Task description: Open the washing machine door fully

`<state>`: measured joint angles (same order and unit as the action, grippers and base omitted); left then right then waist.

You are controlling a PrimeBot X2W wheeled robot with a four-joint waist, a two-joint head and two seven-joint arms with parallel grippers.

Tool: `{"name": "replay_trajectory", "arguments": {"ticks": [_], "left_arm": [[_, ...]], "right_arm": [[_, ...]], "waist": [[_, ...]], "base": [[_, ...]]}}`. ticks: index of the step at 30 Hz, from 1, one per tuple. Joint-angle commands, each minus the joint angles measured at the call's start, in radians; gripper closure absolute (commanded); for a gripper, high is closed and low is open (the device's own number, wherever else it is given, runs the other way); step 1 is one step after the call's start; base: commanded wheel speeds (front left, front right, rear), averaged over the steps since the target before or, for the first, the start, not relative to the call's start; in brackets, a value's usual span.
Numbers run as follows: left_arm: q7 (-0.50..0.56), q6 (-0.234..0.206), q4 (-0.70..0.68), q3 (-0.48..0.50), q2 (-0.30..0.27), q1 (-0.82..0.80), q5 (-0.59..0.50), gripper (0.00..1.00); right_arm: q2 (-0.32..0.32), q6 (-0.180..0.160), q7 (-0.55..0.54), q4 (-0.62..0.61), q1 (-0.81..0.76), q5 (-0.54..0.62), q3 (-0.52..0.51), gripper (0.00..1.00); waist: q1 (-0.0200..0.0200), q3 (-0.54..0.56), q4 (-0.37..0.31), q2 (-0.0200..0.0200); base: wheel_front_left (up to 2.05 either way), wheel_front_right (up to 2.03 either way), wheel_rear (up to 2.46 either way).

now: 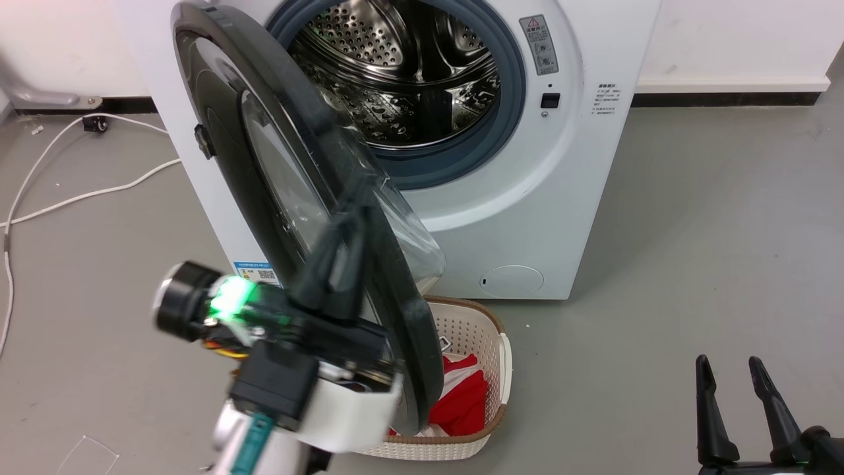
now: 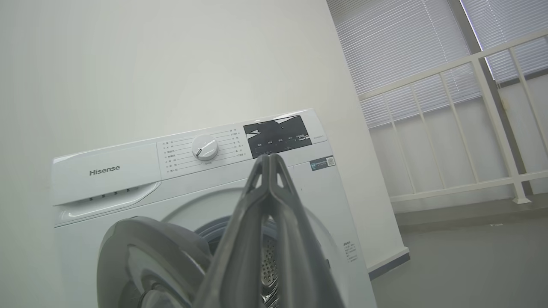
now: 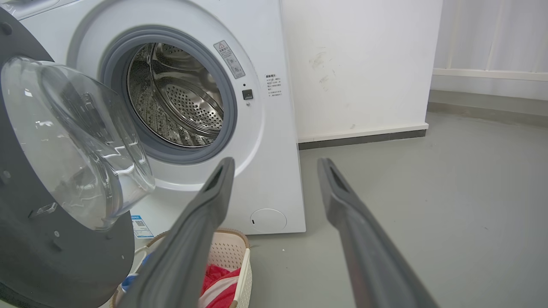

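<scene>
The washing machine door [image 1: 264,165] stands swung out from the white machine [image 1: 567,198], its edge toward me and its clear glass bowl [image 3: 72,141] bulging right. The steel drum [image 1: 402,66] shows behind it. My left gripper [image 1: 356,204] is shut, its blurred fingers lying across the door's outer face near the rim; I cannot tell if they touch it. In the left wrist view the closed left gripper [image 2: 270,156] points up at the control panel, with the door [image 2: 141,252] at the lower left. My right gripper [image 1: 732,382] [image 3: 276,160] hangs open and empty over the floor, right of the machine.
A cream basket [image 1: 501,356] [image 3: 244,261] with red cloth sits on the floor under the door's lower edge. White cables [image 1: 66,198] trail over the grey floor to the left. A small round white flap [image 1: 511,280] is low on the machine's front. A white railing [image 2: 471,119] stands off to the side.
</scene>
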<state>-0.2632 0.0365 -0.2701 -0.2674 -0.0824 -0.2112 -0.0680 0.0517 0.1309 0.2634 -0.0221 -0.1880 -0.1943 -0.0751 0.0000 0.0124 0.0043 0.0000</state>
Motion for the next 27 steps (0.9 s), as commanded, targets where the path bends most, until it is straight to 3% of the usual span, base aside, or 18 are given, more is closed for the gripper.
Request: {"name": "replay_trajectory", "arguments": {"ticks": [1, 15, 27], "left_arm": [[-0.002, 0.009, -0.012, -0.042, 0.003, -0.023, -0.008, 1.0], [-0.002, 0.051, 0.031, -0.399, 0.021, -0.083, 0.003, 1.0], [-0.003, 0.039, 0.146, -0.515, 0.017, -0.024, 0.044, 1.0]], "right_arm": [[-0.003, 0.0, 0.002, 0.0, 0.011, 0.0, 0.002, 0.0], [-0.003, 0.0, 0.002, 0.007, 0.023, -0.005, 0.01, 0.0], [-0.003, 0.0, 0.002, 0.01, 0.025, 0.003, 0.006, 0.0]], "waist": [[0.0, -0.002, -0.001, 0.0], [0.0, -0.022, -0.009, 0.0], [0.0, -0.032, -0.003, 0.0]], "base": [[0.0, 0.0, 0.0], [0.0, 0.0, 0.0], [0.0, 0.0, 0.0]]}}
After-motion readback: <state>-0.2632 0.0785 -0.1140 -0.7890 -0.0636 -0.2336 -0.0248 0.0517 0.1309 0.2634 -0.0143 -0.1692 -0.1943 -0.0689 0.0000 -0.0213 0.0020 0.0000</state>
